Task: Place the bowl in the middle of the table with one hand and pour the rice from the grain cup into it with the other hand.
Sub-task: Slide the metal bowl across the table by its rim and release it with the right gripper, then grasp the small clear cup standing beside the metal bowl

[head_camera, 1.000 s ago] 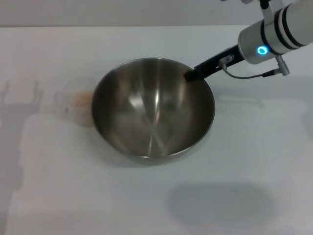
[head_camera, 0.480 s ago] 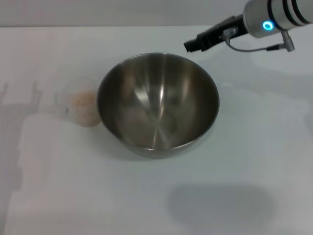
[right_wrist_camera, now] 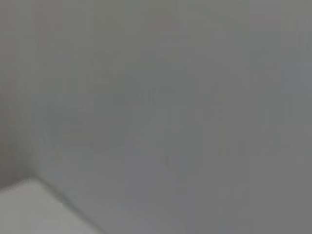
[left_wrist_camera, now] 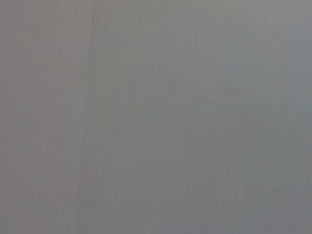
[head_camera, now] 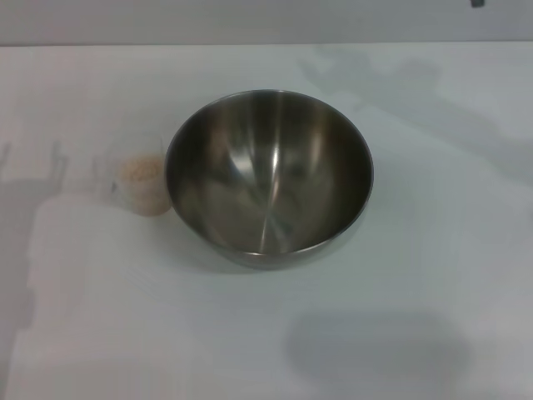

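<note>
One stainless-steel mixing bowl [head_camera: 269,177] is seen in the head view, standing upright on the white table [head_camera: 400,275]. It is positioned about midway between the left and right edges of the tabletop, somewhat nearer the far edge than the near one. Its interior is shown as bare brushed metal; no grains are visible inside it.

One clear plastic grain cup [head_camera: 141,185] is located just beside the bowl on the side toward the left edge of the tabletop. Whether the cup touches the bowl wall cannot be determined. The cup is upright, and one loose heap of pale beige rice [head_camera: 139,171] is contained in it.

At the far right corner, at the very top of the head view, a small dark fragment [head_camera: 476,3] is visible. It cannot be identified as a gripper part with certainty. Neither arm is otherwise shown above the table, but both grippers are held well above it.

The left wrist view is filled by a plain grey surface, and the right wrist view by a similar grey surface with a lighter patch at one corner. No fingers are shown in either view. The left claw is partly open. The state of the right claw cannot be told.
</note>
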You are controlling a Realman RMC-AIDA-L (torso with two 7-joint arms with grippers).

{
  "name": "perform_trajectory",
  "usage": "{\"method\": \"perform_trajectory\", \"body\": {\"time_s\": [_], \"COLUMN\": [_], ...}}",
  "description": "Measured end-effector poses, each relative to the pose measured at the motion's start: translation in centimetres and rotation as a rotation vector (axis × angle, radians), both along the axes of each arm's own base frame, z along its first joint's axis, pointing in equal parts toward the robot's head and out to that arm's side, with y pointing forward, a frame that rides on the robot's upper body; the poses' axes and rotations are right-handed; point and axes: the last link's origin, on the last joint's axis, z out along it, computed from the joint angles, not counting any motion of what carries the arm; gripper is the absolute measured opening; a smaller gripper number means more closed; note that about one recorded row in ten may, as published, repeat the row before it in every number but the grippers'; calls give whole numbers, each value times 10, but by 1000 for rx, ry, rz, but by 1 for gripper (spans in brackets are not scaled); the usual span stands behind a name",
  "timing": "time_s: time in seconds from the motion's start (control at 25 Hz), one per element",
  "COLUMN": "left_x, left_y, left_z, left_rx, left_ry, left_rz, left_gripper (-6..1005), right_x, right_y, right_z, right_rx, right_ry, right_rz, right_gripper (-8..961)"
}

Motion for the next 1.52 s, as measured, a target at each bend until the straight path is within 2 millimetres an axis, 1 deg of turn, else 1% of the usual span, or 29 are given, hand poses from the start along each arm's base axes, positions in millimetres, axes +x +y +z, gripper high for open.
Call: {"method": "perform_trajectory", "body": {"time_s": [0.12, 0.24, 0.44, 0.56, 0.72, 0.8, 0.92, 1.04, 1.08, 1.12, 1.2, 1.32, 1.4, 1.52], "left_x": [1, 1, 1, 2, 0, 0, -1, -4, -5, -6, -7, -9, -10, -13], "left_y": [-1, -1, -1, -1, -1, 0, -1, -8, -10, -13, -19, -26, -31, -38], "left_z": [1, 1, 1, 1, -1, -2, -3, -7, -9, -11, -15, -24, -31, -42], "left_rx": [4, 6, 10, 6, -4, -11, -19, -33, -44, -53, -77, -128, -175, -232], "left_ry": [0, 0, 1, 3, 10, 12, 11, 10, 11, 12, 19, 34, 43, 45], "left_rz": [-5, -7, -11, -13, -6, -1, 6, 17, 18, 19, 20, 20, 19, 39], "left_gripper": [656, 655, 654, 653, 651, 651, 650, 649, 648, 648, 647, 646, 646, 645], "right_x": [-3, -5, -9, -9, -5, 1, 23, 57, 72, 88, 115, 147, 156, 162], "right_y": [-1, -4, -16, -26, -42, -49, -55, -63, -66, -69, -73, -80, -83, -84], "right_z": [-5, -16, -38, -45, -49, -47, -43, -37, -36, -34, -31, -26, -23, -20], "right_rx": [118, 247, 456, 620, 789, 827, 811, 764, 747, 734, 725, 726, 735, 748], "right_ry": [24, -18, -112, -143, -78, 29, 242, 423, 445, 454, 443, 419, 411, 402], "right_rz": [74, 130, 200, 226, 272, 293, 295, 299, 294, 282, 243, 171, 146, 139], "right_gripper": [408, 408, 408, 408, 408, 408, 408, 408, 408, 408, 408, 407, 407, 407]}}
